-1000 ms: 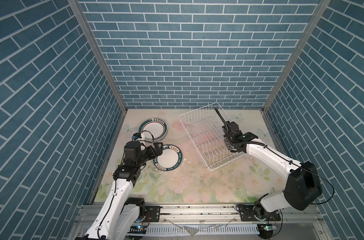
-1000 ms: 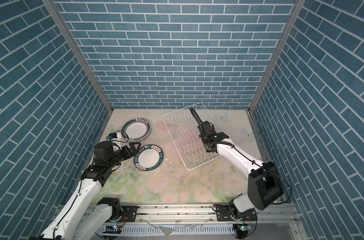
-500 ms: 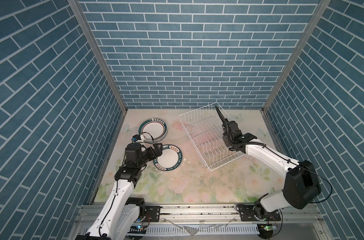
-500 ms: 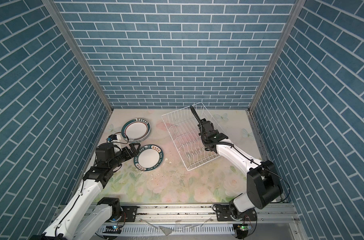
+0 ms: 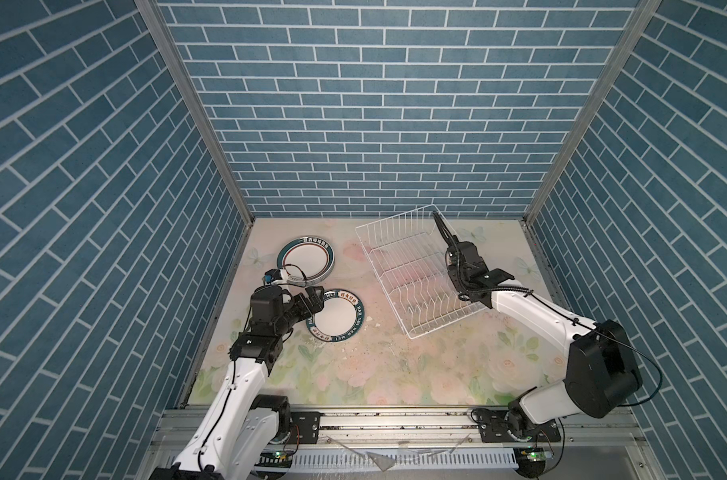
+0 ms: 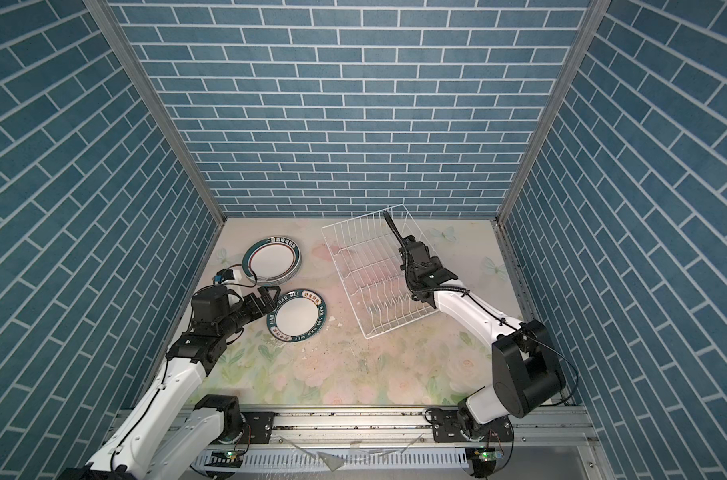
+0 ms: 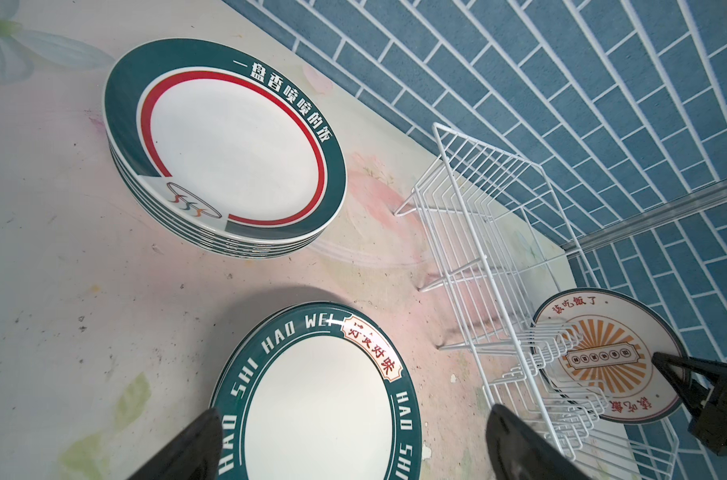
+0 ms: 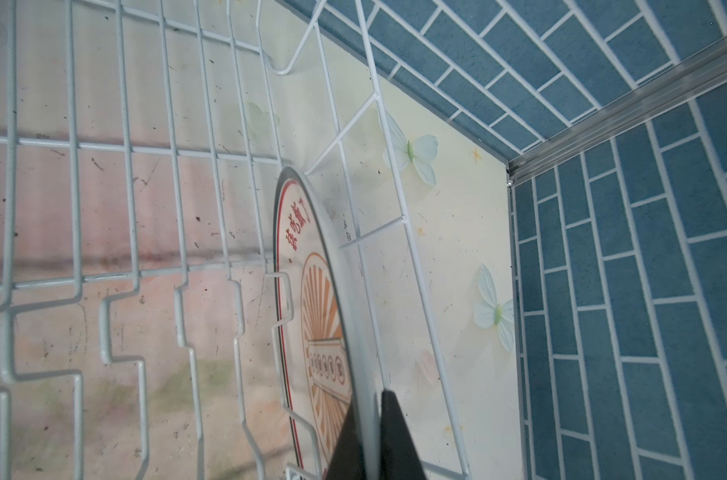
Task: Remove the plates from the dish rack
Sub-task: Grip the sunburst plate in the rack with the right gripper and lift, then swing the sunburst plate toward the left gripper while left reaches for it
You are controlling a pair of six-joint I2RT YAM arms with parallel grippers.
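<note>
Right pincer (image 8: 372,411) is clamped shut on the rim of the sunburst plate (image 8: 316,316), one dark finger on each face, as the right wrist view shows edge-on. That plate stands upright inside the dish rack (image 5: 411,272), in the last slot beside the rack's end wall on the right arm's side, and it is the only plate seen in the rack. Left pincer (image 7: 353,411) gapes wide, gripping nothing, and hangs over the HAO WEI stack (image 7: 324,399), a few green-rimmed plates lying flat on the floral bench (image 5: 395,374) to the left of the dish rack and clear of it. Further left of the rack and towards the back wall lies the red-ring stack (image 7: 228,153), several larger green-rimmed plates piled flat. In both top views the plate in the rack is hard to make out beneath the right arm, while the left wrist view shows its orange sunburst face and red characters full on, with a dark finger at its rim. Only that wrist view lets the layered rims of the two stacks be told apart; from above each looks like a single plate.
</note>
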